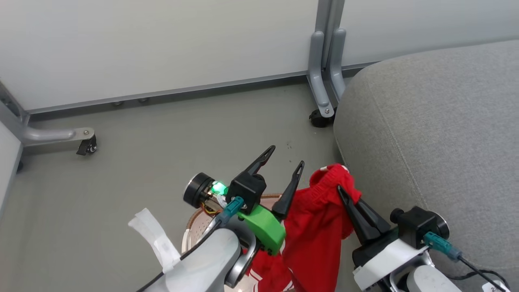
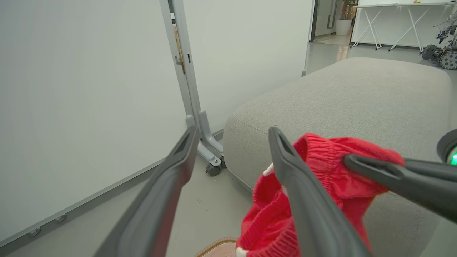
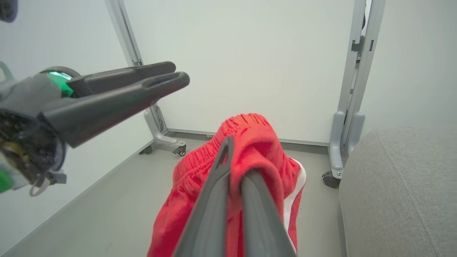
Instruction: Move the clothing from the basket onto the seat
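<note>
Seat [image 1: 438,121]: large light grey upholstered cushion, stitched seam, at the floor's [image 1: 162,134] right side. Basket [image 1: 194,227]: cream, brown woven rim, on the floor left of the seat, half hidden. Clothing [image 1: 320,227]: bright red, gathered elastic waistband, white trim, hanging over the basket beside the seat's edge. Second red piece [image 1: 263,273]: white-striped, down in the basket. Right gripper [image 1: 340,190]: clamped on the waistband. Left gripper [image 1: 286,156]: spread wide, empty.
</note>
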